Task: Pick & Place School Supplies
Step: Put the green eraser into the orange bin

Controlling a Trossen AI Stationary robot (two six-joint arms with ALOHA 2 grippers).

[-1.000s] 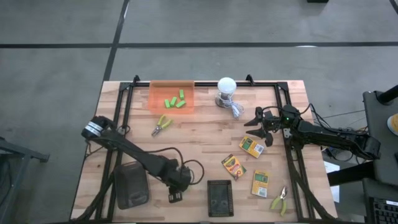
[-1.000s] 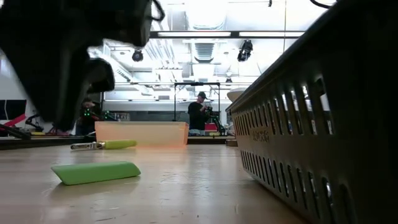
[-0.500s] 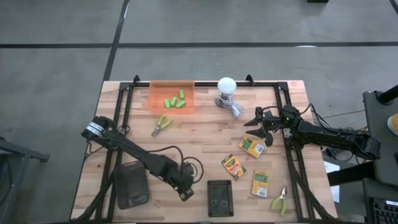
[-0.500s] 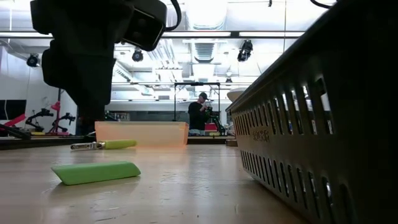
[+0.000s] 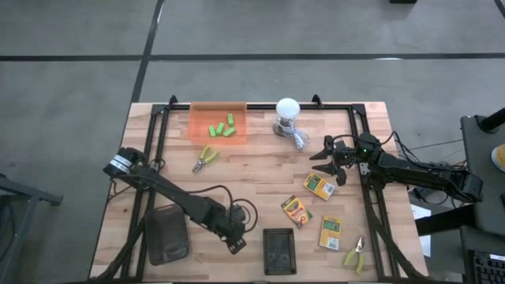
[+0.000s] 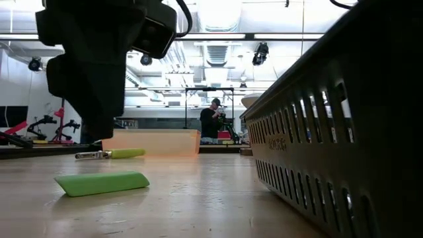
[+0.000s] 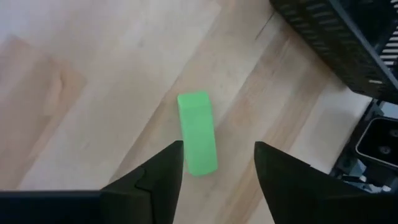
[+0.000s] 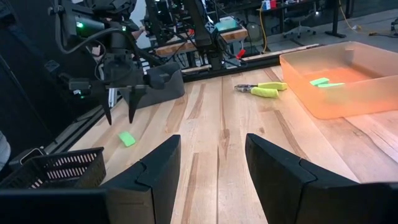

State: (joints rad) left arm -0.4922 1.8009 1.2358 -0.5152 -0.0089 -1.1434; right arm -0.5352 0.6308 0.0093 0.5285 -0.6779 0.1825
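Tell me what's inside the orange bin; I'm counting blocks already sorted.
Four green blocks lie in the orange bin in the high view. The right wrist view shows only two through its wall; nothing else shows inside.

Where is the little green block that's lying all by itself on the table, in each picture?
High view: hidden under the left pincer, near the table's front edge.
Low view: green block lies lower left on the wood.
Left wrist view: centre, between the open fingers.
Right wrist view: small, at left, below the left pincer.
Shared landmark: the black basket beside it.
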